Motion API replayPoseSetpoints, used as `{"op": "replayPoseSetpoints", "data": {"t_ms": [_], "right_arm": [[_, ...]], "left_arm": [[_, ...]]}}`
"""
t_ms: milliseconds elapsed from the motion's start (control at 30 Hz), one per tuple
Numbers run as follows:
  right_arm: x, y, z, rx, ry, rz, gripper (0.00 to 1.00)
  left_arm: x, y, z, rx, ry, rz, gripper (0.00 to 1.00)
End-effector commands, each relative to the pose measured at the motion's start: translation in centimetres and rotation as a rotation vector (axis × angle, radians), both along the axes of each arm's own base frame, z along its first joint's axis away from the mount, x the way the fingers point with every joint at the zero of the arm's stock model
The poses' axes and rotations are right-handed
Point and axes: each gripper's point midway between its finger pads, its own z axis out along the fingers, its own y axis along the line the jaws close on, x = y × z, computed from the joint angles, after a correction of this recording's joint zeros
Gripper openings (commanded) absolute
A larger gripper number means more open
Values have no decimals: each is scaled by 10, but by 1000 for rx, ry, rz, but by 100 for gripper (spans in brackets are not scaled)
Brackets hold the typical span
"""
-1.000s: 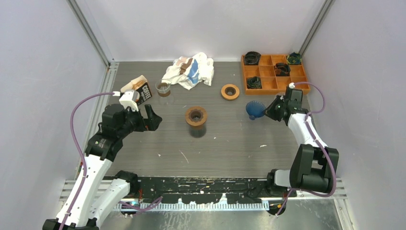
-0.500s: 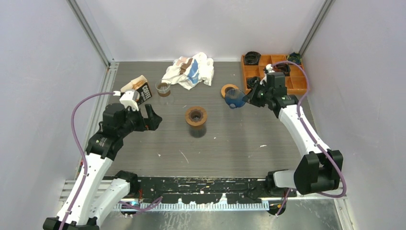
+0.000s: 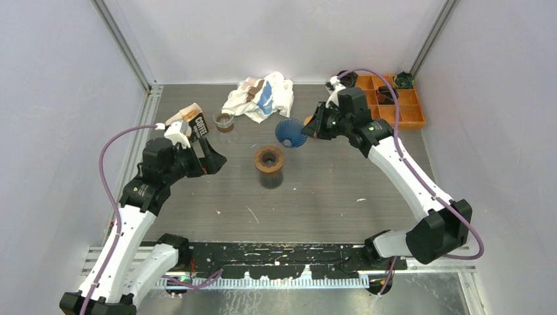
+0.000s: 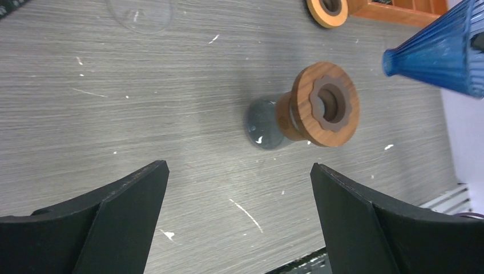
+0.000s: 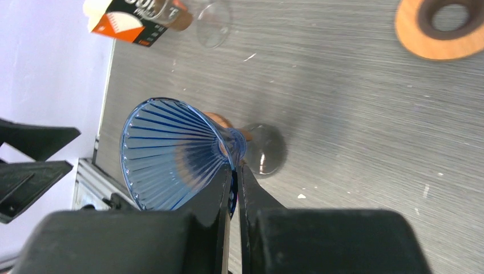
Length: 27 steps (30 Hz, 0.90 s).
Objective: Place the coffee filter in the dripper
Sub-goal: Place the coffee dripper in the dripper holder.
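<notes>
Grey table (image 3: 328,197) bore a wood-collared carafe (image 3: 269,159); right gripper (image 5: 234,171), clamped on the blue dripper (image 5: 171,151), held it aloft nearby. Left gripper (image 4: 240,165) hung with jaws apart, empty. Judged next: seat dripper on collar, filter to follow.

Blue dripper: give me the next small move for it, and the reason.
Probably carry the blue dripper over the wooden-collared stand, a little left and nearer the bases, then lower it. The right gripper is shut on the dripper's wall, holding it in the air beside the stand, whose collar hole is empty.
</notes>
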Motion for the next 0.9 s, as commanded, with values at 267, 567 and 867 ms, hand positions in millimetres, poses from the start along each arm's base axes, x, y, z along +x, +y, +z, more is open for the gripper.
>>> {"op": "replayPoseSetpoints", "data": {"t_ms": [267, 567, 867], "right_arm": [[-18, 62, 29, 36, -43, 175, 1], [-20, 84, 16, -3, -26, 225, 1], [-13, 87, -4, -62, -7, 215, 1]], "left_arm": [[7, -30, 50, -242, 6, -30, 99], [19, -48, 58, -361, 76, -53, 100], [30, -69, 61, -453, 125, -113, 90]]}}
